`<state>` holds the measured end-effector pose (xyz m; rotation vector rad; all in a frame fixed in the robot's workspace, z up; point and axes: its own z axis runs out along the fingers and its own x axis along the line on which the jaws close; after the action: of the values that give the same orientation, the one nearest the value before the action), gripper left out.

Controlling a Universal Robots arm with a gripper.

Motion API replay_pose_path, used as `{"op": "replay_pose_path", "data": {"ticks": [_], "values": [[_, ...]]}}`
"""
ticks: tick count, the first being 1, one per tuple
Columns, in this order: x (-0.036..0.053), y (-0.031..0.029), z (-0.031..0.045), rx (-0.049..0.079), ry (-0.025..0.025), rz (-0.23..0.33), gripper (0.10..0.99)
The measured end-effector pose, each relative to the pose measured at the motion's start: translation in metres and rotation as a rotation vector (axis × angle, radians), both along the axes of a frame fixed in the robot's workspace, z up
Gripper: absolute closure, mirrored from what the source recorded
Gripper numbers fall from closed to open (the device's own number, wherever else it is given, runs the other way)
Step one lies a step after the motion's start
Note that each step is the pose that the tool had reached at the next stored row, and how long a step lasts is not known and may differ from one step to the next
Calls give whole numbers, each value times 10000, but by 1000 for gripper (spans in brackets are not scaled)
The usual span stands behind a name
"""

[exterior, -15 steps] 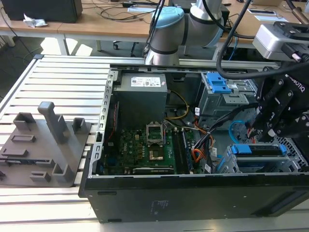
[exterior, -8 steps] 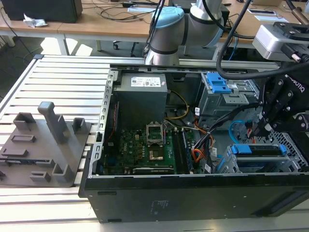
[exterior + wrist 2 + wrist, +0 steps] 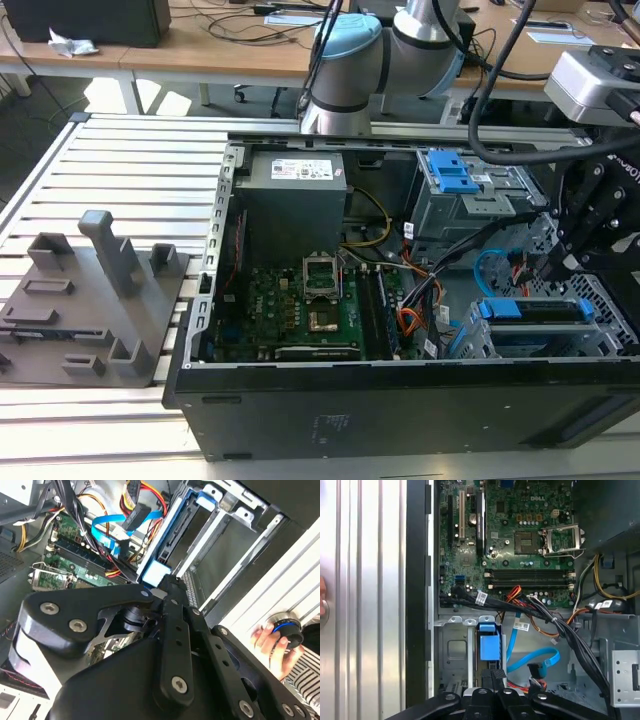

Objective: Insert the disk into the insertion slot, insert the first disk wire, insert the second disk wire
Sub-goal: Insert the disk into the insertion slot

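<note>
Disk (image 3: 488, 647) sits inside insertion slot (image 3: 451, 652), directly ahead of end effector (image 3: 495, 675). End effector drawn narrow, tip at disk's blue edge.

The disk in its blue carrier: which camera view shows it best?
The second wrist view: the disk shows the long blue edge of its carrier, seated in the insertion slot. The first wrist view gives its blue end; the exterior view, its blue carrier from above.
</note>
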<state>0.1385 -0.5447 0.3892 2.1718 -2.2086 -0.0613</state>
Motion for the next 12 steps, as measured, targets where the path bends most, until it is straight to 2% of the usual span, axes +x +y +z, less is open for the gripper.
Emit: {"op": "replay_pose_path", "data": {"ticks": [6, 9, 12], "values": [[18, -1, -84, -3, 5, -1, 980], [25, 0, -176, -3, 5, -1, 980], [58, 0, -197, -3, 5, -1, 980]]}}
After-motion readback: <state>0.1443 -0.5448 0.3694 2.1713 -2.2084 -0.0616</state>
